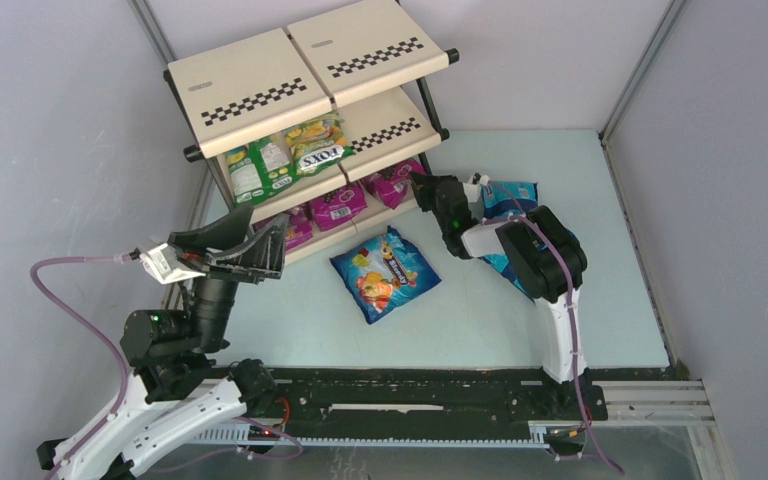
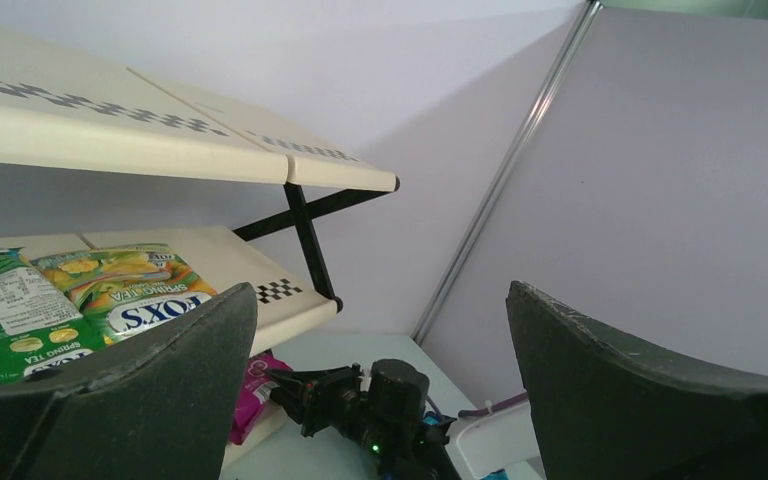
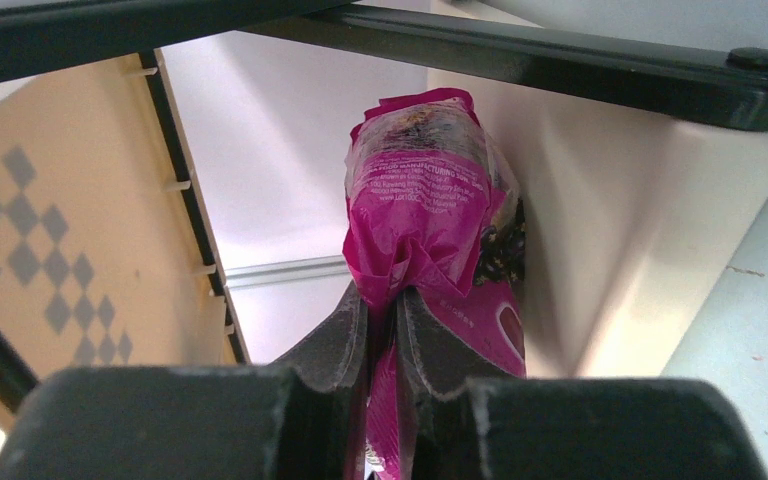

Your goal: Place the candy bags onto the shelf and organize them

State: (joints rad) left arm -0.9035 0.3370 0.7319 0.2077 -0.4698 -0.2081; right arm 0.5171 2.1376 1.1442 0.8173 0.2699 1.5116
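Note:
The shelf (image 1: 260, 75) stands at the back left. Two green-yellow bags (image 1: 290, 152) lie on its middle tier, also in the left wrist view (image 2: 80, 295). Magenta bags (image 1: 338, 205) lie on the bottom tier. My right gripper (image 1: 426, 189) is shut on a magenta bag (image 3: 430, 230) at the right end of the bottom tier (image 3: 620, 230). A blue bag with orange fruit art (image 1: 384, 273) lies on the mat. Teal-blue bags (image 1: 510, 193) lie behind the right arm. My left gripper (image 1: 265, 252) is open and empty, raised left of the shelf.
The light mat (image 1: 460, 310) covers the floor between grey walls. The shelf's black frame tubes (image 3: 560, 60) pass close above my right gripper. The right arm shows in the left wrist view (image 2: 380, 405).

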